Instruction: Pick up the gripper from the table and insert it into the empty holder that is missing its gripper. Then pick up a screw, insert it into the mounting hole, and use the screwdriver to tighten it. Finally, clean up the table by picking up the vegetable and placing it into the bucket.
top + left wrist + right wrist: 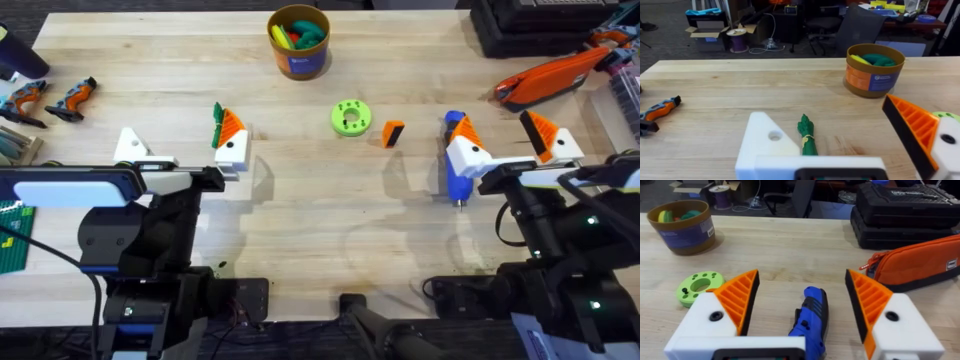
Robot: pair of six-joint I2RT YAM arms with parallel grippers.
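The small orange piece (393, 133) with a black end lies on the table (300, 210) right of centre. My left gripper (180, 142) (825, 117) is open. One side of it is a bare white holder (130, 147) (765, 142) with a mounting hole, and the other carries an orange pad. The dark green vegetable (216, 125) (808, 135) lies between these two fingers. My right gripper (500, 132) (802, 282) is open and low over the blue screwdriver (456, 183) (810, 312), which lies between its pads. The bucket (298, 42) (874, 70) (682, 225) stands at the back.
A lime-green disc (350, 117) (699, 285) with holes sits left of the orange piece. An orange pouch (555, 78) (920, 260) and a black case (530, 25) (905, 215) occupy the back right. Small orange-and-black hand tools (45, 98) (657, 112) lie at the far left.
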